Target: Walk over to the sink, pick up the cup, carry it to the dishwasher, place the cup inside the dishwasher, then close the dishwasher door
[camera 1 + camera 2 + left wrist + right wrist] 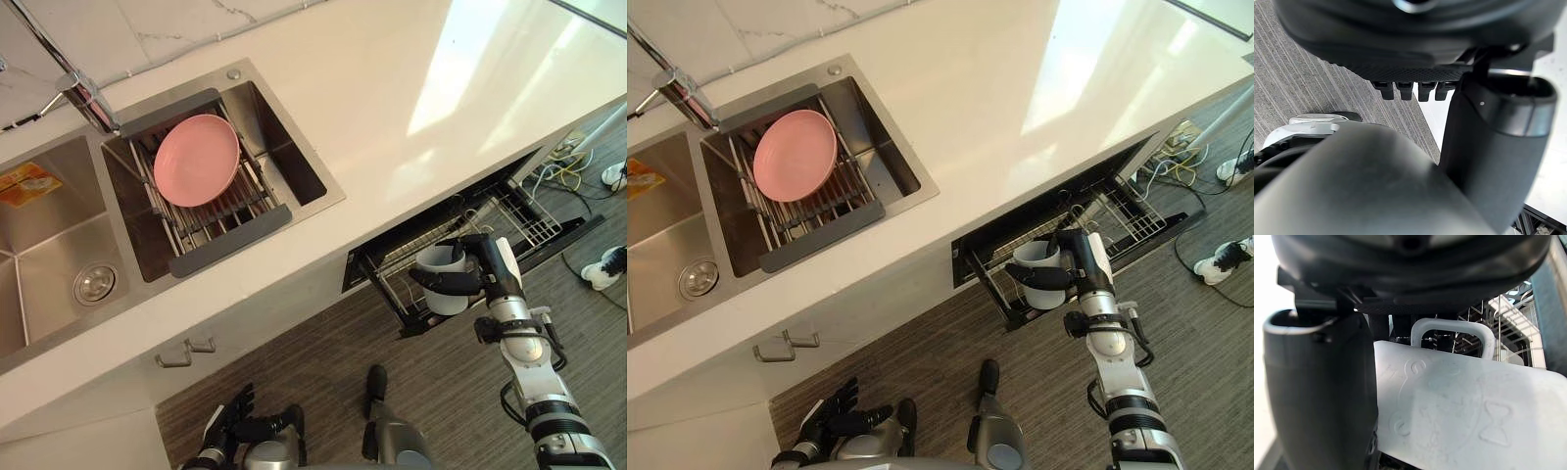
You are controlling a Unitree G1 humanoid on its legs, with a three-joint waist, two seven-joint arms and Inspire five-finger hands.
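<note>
- The cup [449, 300] is white and opaque. It is held upright with its mouth open to the top.
- It has a looped handle [1452, 330], and a bear-like face and a bow are moulded in relief on its wall.
- The right hand [487, 266] has the cup in a closed grasp. Its dark fingers [443, 283] curl across the cup's wall, and the thumb [1317, 391] lies against the opposite side.
- The cup sits between thumb and fingers, with a gap to the palm. In the right wrist view its handle stands on the far side, away from the wrist.
- Under and just beyond hand and cup lies the wire rack [529, 223] of the open dishwasher [364, 262]. The cup is over the rack's near end, and I cannot tell whether it touches the rack.
- The left hand [828, 411] hangs low near the floor, its fingers loose and holding nothing.
</note>
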